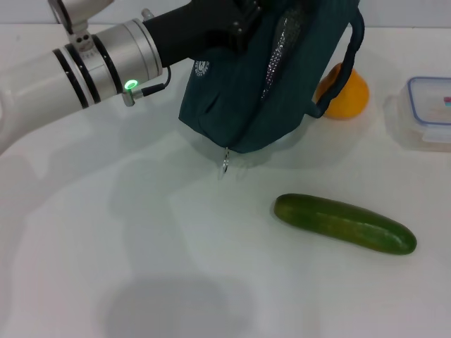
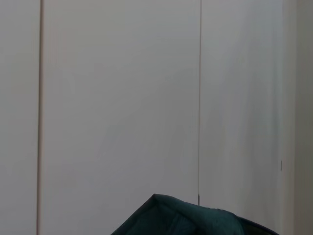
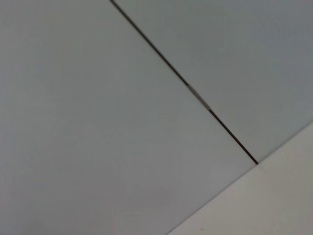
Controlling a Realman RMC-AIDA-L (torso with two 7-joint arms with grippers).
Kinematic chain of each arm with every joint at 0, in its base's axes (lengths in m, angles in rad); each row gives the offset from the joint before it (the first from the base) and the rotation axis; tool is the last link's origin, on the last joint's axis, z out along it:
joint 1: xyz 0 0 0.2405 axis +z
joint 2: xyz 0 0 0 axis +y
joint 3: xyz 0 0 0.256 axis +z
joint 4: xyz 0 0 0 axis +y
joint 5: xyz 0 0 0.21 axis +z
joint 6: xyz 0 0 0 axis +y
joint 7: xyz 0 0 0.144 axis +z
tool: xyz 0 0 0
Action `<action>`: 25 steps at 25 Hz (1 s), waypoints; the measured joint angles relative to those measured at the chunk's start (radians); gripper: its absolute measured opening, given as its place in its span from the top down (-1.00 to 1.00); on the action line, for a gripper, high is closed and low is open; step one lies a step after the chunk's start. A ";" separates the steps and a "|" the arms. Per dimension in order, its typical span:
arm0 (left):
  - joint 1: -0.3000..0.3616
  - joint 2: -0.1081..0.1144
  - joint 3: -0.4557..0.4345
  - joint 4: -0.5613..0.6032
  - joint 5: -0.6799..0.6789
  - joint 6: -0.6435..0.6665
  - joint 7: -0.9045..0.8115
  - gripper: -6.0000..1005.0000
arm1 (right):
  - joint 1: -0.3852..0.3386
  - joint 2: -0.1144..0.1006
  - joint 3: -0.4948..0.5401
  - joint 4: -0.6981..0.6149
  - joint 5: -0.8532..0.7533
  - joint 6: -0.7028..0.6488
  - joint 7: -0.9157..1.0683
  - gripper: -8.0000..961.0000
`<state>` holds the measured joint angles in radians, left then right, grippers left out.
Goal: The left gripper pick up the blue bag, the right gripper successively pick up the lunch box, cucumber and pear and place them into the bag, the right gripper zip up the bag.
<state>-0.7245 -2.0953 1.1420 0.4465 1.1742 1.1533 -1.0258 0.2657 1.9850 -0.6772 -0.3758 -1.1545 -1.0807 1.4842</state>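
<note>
— Holding anything, the left gripper (image 1: 243, 28)?
— It is gripping the blue bag (image 1: 246, 91) by its top, lifting it off the table (image 1: 141, 246); its zipper ring (image 1: 225, 165) is dangling.
— And the rest?
— The cucumber (image 1: 344, 223) is lying in front, the pear (image 1: 347, 93) behind the bag, the lunch box (image 1: 428, 109) at the right edge.

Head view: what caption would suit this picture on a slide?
Left tool lifts the blue bag above the table; cucumber, pear and lunch box wait.
</note>
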 joint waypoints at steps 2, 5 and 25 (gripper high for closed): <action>-0.002 0.000 0.010 0.001 0.001 -0.009 0.003 0.90 | -0.020 0.008 0.011 -0.004 0.012 -0.032 -0.051 0.46; -0.002 0.000 0.030 0.001 -0.002 -0.027 0.021 0.90 | -0.046 0.013 0.077 0.010 0.028 -0.124 -0.128 0.46; -0.003 -0.006 0.038 0.000 -0.039 -0.021 0.061 0.90 | 0.014 0.014 0.184 0.243 0.018 -0.112 0.322 -0.54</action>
<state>-0.7278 -2.1012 1.1804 0.4464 1.1352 1.1328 -0.9653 0.2798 1.9986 -0.4929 -0.1329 -1.1368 -1.1930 1.8064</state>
